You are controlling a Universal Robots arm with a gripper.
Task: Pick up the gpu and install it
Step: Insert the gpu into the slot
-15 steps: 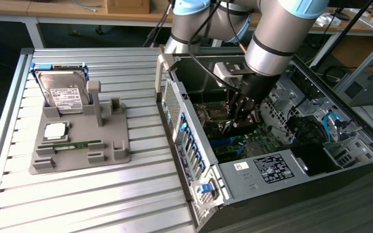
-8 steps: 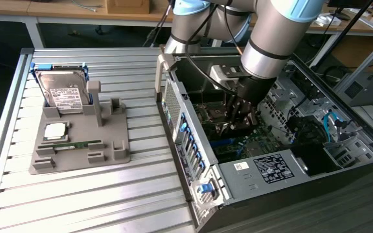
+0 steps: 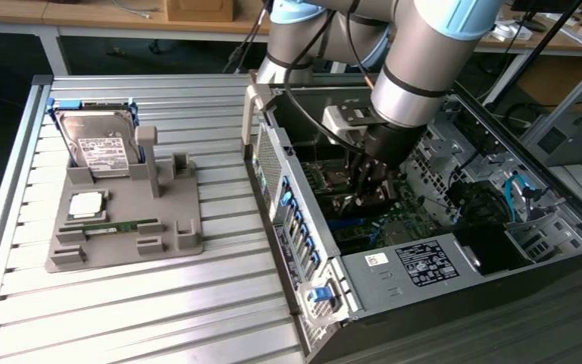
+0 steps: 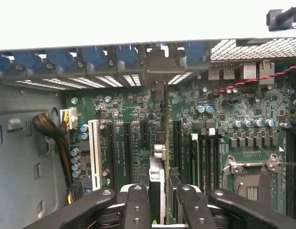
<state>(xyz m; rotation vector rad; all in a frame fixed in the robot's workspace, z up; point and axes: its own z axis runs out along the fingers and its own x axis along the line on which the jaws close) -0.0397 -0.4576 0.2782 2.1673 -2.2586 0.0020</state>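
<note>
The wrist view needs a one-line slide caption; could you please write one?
Gripper holds the gpu edge-on above the motherboard slots inside the open case.

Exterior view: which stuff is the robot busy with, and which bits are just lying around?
Part of the job:
- gpu
- pincer, shut on the gpu
- motherboard
- computer case

Just lying about:
- hard drive
- RAM stick
- square chip
- grey tray holding them

A slatted metal desk (image 3: 149, 303) carries a grey holder tray (image 3: 175, 241), well apart from the end effector (image 3: 362, 199), and the open PC case (image 3: 412, 262) beneath it.
</note>
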